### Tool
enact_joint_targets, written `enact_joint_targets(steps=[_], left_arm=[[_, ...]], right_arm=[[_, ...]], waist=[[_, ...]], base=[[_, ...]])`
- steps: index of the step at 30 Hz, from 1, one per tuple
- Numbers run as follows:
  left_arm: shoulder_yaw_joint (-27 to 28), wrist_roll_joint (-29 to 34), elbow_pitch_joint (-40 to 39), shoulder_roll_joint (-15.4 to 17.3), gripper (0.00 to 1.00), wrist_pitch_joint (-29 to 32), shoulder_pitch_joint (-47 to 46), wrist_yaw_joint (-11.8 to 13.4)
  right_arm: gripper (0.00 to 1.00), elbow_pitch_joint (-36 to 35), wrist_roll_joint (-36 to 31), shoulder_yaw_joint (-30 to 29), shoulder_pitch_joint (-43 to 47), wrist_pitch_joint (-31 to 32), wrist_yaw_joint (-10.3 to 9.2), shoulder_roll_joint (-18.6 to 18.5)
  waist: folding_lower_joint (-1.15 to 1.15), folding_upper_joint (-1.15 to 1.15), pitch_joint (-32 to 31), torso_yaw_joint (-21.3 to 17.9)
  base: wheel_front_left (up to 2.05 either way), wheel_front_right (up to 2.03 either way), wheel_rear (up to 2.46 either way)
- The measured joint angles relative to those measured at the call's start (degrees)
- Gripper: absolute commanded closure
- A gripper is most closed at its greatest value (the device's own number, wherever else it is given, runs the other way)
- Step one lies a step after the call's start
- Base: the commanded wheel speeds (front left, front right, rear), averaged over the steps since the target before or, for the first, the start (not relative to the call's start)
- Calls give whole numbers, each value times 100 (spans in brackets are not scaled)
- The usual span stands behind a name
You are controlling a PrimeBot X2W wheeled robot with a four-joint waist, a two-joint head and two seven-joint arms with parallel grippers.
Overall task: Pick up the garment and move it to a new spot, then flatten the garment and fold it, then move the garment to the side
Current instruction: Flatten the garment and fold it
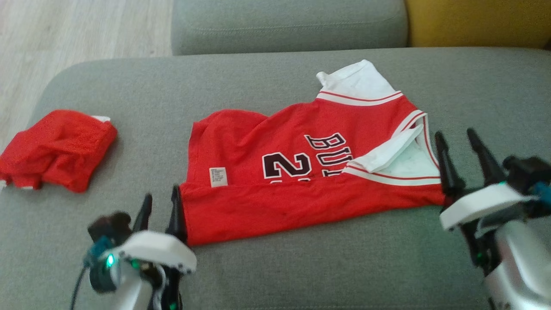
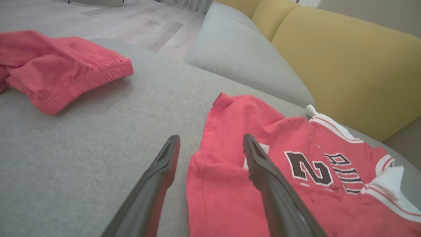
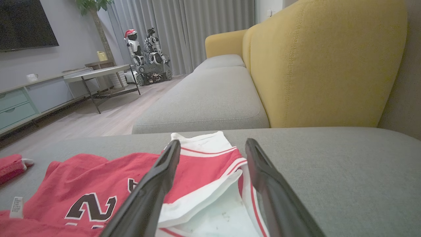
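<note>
A red basketball jersey [image 1: 280, 206] with white trim lies spread on a grey sofa cushion [image 1: 301, 267], stretched between my two end effectors. Its near long edge is turned over onto the front, hiding the lower part of the black number and lettering.

My left end effector [image 1: 161, 192] sits at the jersey's hem end with its fingers spread wide and holding nothing. One finger is over the red cloth and the other over bare cushion, so they straddle the edge. A small white label [image 1: 218, 176] shows just beyond them. My right end effector [image 1: 454, 133] is at the shoulder end, also wide apart and empty, right beside the white-lined neck opening. I cannot tell whether either one touches the fabric.

A second red piece, crumpled shorts [image 1: 56, 148], lies well off to the outer side of my left end effector.

I judge one fold to be laid and more folding to remain. The risks from here:
- A fingertip could catch the loose cloth as I move, dragging the fold open.
- At the shoulder end, the open neck and turned-out white lining could snag a finger.
- Closing on the top layer alone would lift it off the layer beneath.
- The far armhole could bunch, and folding over it would trap a crease.
</note>
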Motion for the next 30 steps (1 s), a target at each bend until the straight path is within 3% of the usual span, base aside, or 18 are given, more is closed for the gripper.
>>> enact_joint_targets(steps=[7, 12, 22, 29, 30], left_arm=[[67, 538, 154, -189, 0, 0, 569, -63], [185, 726, 599, -278, 0, 0, 617, -74], [179, 861, 1825, -300, 0, 15, 147, -13], [14, 861, 2360, -307, 0, 83, -244, -223], [5, 860, 2405, -307, 54, 83, -281, -268]], right_arm=[[0, -227, -703, -299, 543, -166, 0, 478], [0, -396, -821, -684, 808, -160, 0, 845], [0, -724, -883, -767, 809, 23, 0, 895], [0, -770, -923, -827, 808, 77, 0, 916], [0, -768, -948, -851, 808, 109, 0, 921]], waist=[[0, 0, -120, -153], [0, 0, -146, -255], [0, 0, -116, -519], [0, 0, -73, -633], [0, 0, -66, -642]], base=[[0, 0, 0], [0, 0, 0], [0, 0, 0], [0, 0, 0], [0, 0, 0]])
